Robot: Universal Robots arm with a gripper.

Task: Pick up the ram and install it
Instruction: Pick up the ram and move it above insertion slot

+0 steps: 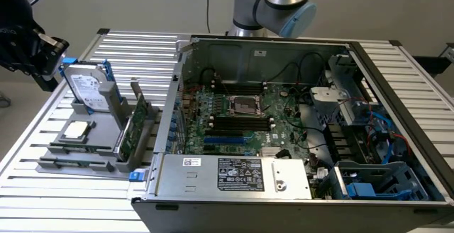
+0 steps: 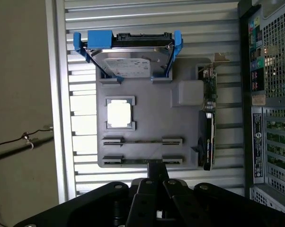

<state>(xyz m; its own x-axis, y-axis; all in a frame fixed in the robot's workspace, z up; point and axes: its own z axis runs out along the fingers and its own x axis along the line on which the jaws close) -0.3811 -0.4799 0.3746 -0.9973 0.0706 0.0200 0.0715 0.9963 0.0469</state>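
Gripper (image 2: pixel 154 185), black, two-fingered: my fingers are pressed together on nothing, hovering well above the flat grey plastic parts holder (image 2: pixel 152 123). Ram (image 1: pixel 80 149), long thin green circuit-board stick: on edge in that holder's clips, outside the open metal computer case (image 1: pixel 248 57).

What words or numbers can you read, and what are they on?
No text reads clearly.
Black label on the power supply: too small to read.
White label on the hard drive: blurred.
Stickers on the computer case: too small to read.
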